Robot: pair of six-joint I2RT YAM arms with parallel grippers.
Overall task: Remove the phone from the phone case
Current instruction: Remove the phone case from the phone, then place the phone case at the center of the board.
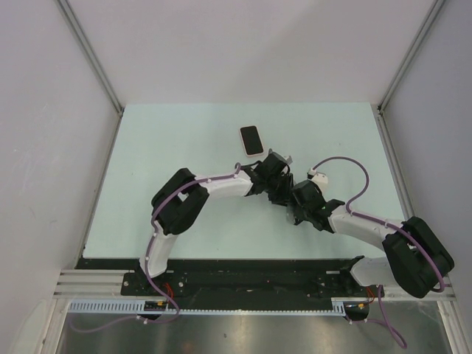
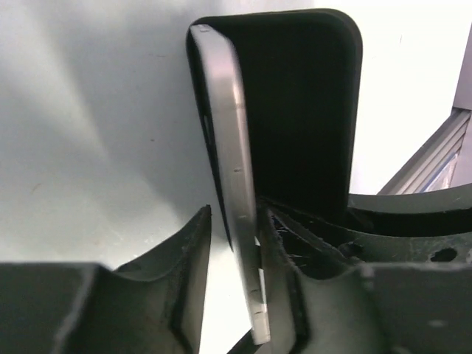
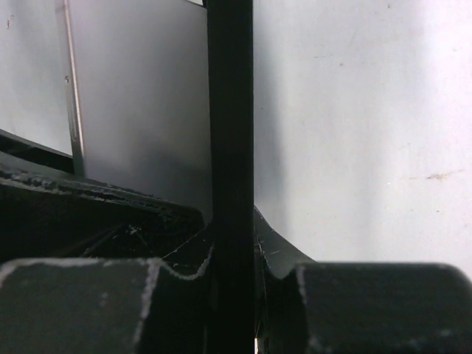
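Note:
The phone in the pale pink phone case (image 1: 251,140) lies flat on the table, black screen up, just beyond both grippers and touched by neither. My left gripper (image 1: 274,168) and right gripper (image 1: 295,193) meet at mid-table. In the left wrist view a grey metal-edged slab (image 2: 234,169) stands between the fingers of my left gripper (image 2: 237,214). It leans on the right finger, with a gap to the left finger. A black rounded-rectangle slab (image 2: 302,110) stands behind it. My right gripper (image 3: 232,228) is shut on that black slab (image 3: 230,110), seen edge-on.
The pale green table (image 1: 184,147) is walled by white panels at the left, back and right. A purple cable (image 1: 346,166) loops above the right arm. The black base rail (image 1: 243,269) runs along the near edge.

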